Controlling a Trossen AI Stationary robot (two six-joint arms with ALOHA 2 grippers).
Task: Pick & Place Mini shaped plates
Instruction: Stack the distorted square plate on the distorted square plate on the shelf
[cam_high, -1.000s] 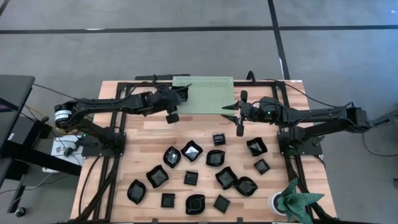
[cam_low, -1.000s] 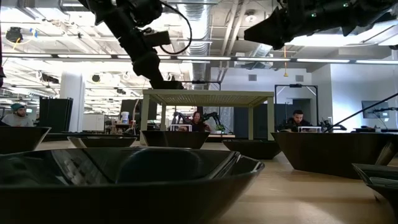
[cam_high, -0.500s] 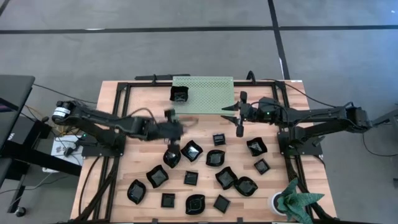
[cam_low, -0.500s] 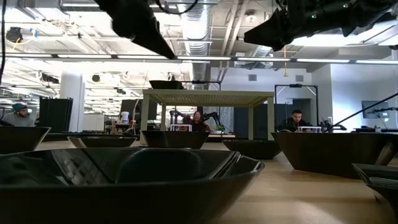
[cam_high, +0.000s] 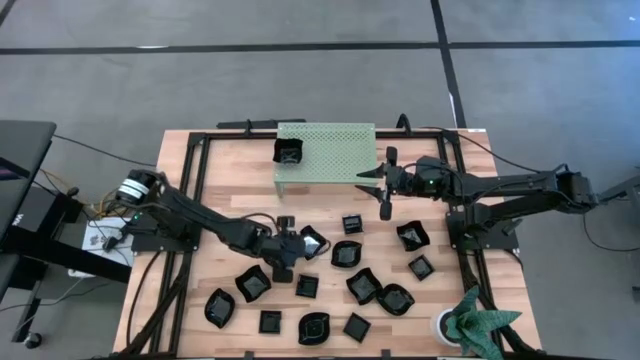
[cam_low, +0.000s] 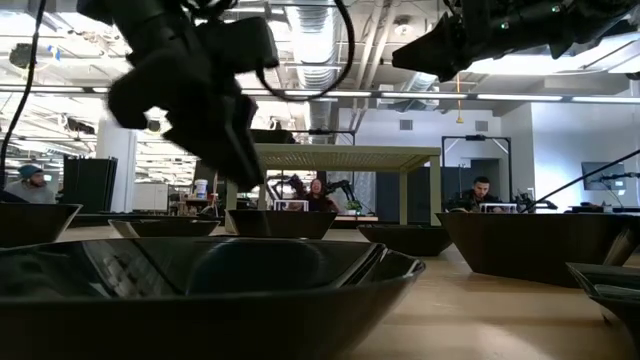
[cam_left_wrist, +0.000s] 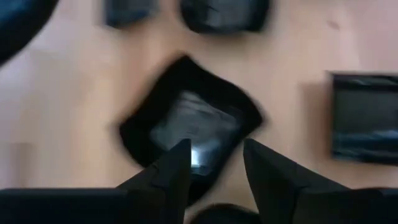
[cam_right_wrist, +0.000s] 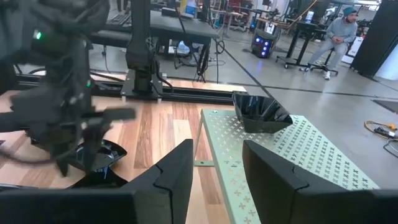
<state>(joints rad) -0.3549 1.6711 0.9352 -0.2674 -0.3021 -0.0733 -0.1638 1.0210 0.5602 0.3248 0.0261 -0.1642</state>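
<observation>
Over the table's middle in the high view, we're seeing the left gripper (cam_high: 284, 248) hovering, fingers parted and empty, above scattered mini shaped plates (cam_high: 350, 254); one plate (cam_high: 289, 152) is sitting on the green rack (cam_high: 340, 150) at the far edge. Right gripper (cam_high: 385, 186) is waiting near the rack, fingers parted, empty. Left wrist view: we're looking down on a wavy plate (cam_left_wrist: 189, 127).

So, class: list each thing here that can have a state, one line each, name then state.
Left gripper: open, empty, over a wavy-edged glossy black dish.
Right gripper: open, empty, beside the rack.
Pale green perforated rack: upright, holding one square black dish.
Other black dishes: lying on the wooden table.
</observation>
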